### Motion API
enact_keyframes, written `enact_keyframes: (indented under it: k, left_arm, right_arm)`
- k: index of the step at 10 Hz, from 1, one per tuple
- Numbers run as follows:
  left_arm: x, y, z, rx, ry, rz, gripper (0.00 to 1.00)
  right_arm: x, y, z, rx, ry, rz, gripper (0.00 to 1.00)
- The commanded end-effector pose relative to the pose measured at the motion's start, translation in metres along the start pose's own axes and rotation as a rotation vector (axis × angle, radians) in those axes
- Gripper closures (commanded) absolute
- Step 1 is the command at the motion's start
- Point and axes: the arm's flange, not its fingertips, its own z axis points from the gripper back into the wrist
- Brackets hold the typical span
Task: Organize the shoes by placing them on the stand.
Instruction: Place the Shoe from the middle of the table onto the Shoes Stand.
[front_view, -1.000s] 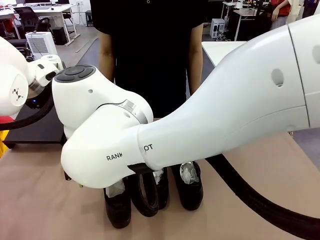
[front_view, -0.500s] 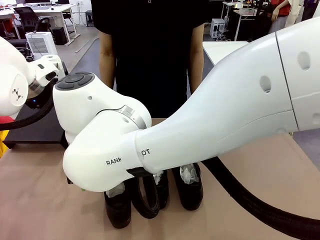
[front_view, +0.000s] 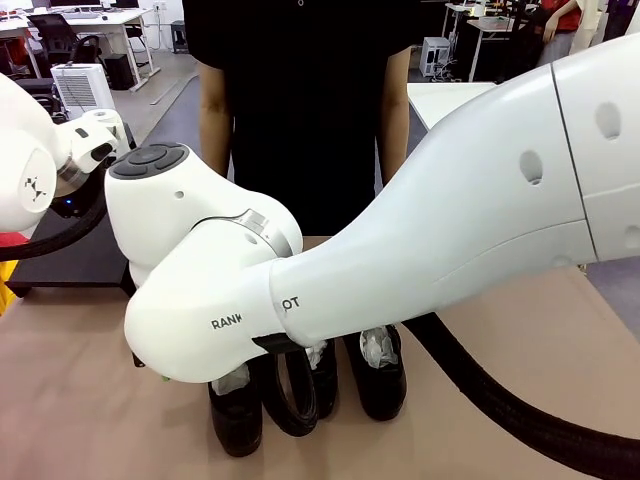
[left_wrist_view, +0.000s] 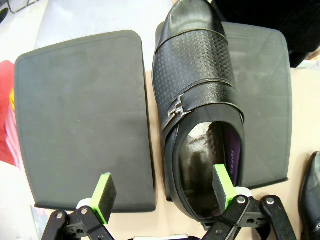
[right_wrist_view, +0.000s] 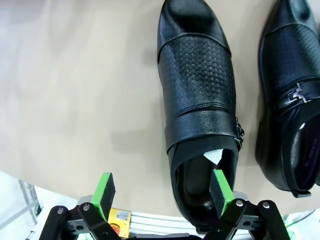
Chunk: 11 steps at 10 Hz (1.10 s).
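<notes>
Ahead of your left claw, one shoe already lies on the stand, on the panel toward the claw's right-hand finger. The panel before its other finger is bare. That claw is spread wide and pinches nothing: one green pad hangs over the heel opening, the other over the bare panel. The shoe's long axis runs straight away from the claw, toe at the far end and heel nearest the fingers.

Your right claw is spread as well, with nothing between its pads. It hovers over a second shoe that lies on the table, toe pointing away and heel opening under one pad. A third shoe lies just beside it, roughly parallel. From the front, three shoes sit on the table, so I judge one placed and three left.
</notes>
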Motion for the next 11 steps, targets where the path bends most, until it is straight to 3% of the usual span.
enact_keyframes:
  k: [1, 3, 5, 6, 8, 11]
  left_arm:
    - [-0.001, 0.003, 0.001, 0.002, -0.007, 0.000, 0.00]
    - [-0.001, 0.003, 0.001, 0.002, -0.007, 0.000, 0.00]
    - [-0.001, 0.003, 0.001, 0.002, -0.007, 0.000, 0.00]
    - [-0.001, 0.003, 0.001, 0.002, -0.007, 0.000, 0.00]
    - [-0.001, 0.003, 0.001, 0.002, -0.007, 0.000, 0.00]
    - [-0.007, -0.019, 0.013, 0.021, 0.004, -0.011, 0.00]
  right_arm:
    - [0.000, 0.000, 0.000, 0.000, 0.000, 0.000, 0.00]
    - [0.007, -0.048, 0.064, -0.030, -0.120, 0.045, 0.00]
    - [0.030, -0.122, 0.087, 0.039, -0.102, 0.013, 0.00]
    - [0.034, -0.157, 0.091, 0.058, -0.101, -0.034, 0.00]
    - [0.032, -0.221, 0.086, 0.067, -0.072, -0.287, 0.00]
    - [0.025, -0.266, 0.076, 0.106, -0.082, -0.458, 0.00]
